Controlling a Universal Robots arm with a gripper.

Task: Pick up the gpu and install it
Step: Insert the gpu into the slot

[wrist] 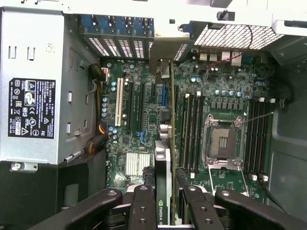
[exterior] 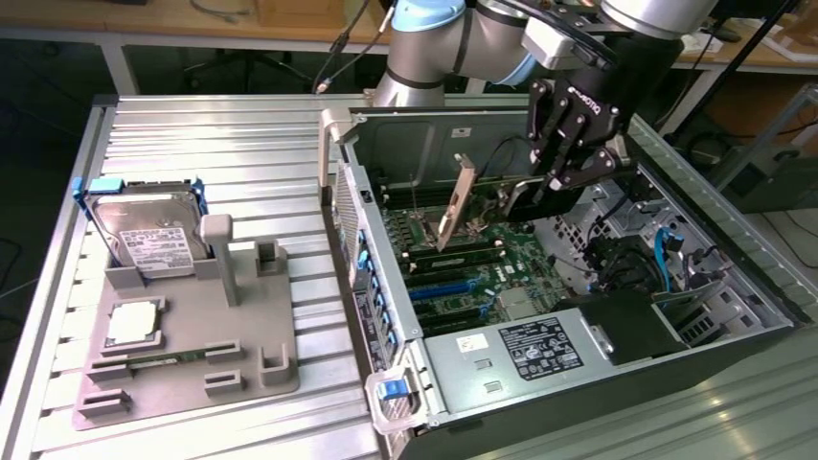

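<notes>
While the gripper (exterior: 543, 192) hung inside the open computer case (exterior: 715, 287), its fingers were pinched on the gpu (exterior: 457, 199); the card sat edge-on above the motherboard (wrist: 144, 120), tilted, bracket end toward the case's rear wall; the wrist view showed an NVIDIA logo on the card's edge between the fingers; ROBOTIQ was printed on the gripper body; the power supply (exterior: 543, 350) had a black label, text too small to read; on the grey holder tray (exterior: 192, 374) outside stood a hard drive (exterior: 151, 235) with a white label.
</notes>
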